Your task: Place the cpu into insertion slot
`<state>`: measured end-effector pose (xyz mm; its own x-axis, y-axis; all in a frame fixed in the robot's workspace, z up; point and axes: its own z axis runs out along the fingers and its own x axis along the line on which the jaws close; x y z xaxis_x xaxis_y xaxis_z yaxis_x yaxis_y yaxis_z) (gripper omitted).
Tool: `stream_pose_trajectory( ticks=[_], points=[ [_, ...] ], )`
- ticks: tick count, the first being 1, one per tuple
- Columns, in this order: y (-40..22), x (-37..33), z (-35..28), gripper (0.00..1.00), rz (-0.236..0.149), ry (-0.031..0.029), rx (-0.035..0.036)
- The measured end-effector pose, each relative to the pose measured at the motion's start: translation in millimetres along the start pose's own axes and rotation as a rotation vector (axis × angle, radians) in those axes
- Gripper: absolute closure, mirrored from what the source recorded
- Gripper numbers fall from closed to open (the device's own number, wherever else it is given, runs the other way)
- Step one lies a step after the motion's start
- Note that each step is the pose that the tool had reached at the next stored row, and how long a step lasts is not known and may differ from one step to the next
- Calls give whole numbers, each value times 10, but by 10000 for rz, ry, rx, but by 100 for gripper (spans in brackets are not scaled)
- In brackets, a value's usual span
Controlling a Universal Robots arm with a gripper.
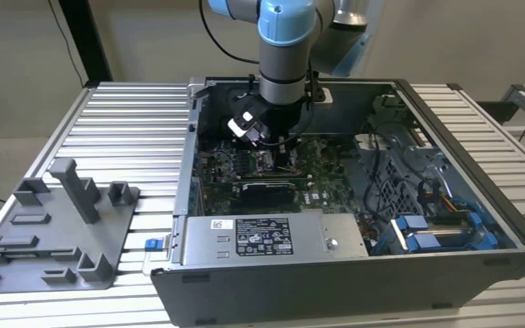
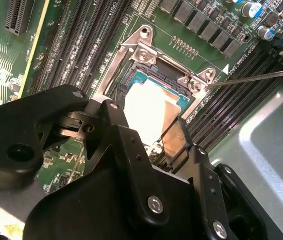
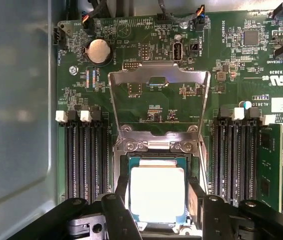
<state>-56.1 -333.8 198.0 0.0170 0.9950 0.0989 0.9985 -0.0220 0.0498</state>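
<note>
Looking at the exterior view first, we've got the gripper (image 1: 277, 147) hanging straight down into the computer case (image 1: 335, 297), low over the green board. In the second wrist view, its fingers (image 2: 174, 142) look clamped on two opposite edges of the cpu (image 2: 149, 107), which sits inside the insertion slot (image 2: 146, 52) frame. First wrist view: we see the cpu square to the slot, the hinged cover plate (image 3: 131, 77) standing open and memory slots (image 3: 84, 160) on both sides, so sideways room's tight.
</note>
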Motion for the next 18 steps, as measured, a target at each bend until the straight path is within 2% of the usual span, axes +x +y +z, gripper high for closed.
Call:
stream_pose_trajectory(
  ticks=[6,9,18],
  points=[
    [-5,-7,3,100,-6,3,1],
    [-5,-15,23,100,-238,6,27],
    [-5,-15,27,100,-238,10,25]
  ],
)
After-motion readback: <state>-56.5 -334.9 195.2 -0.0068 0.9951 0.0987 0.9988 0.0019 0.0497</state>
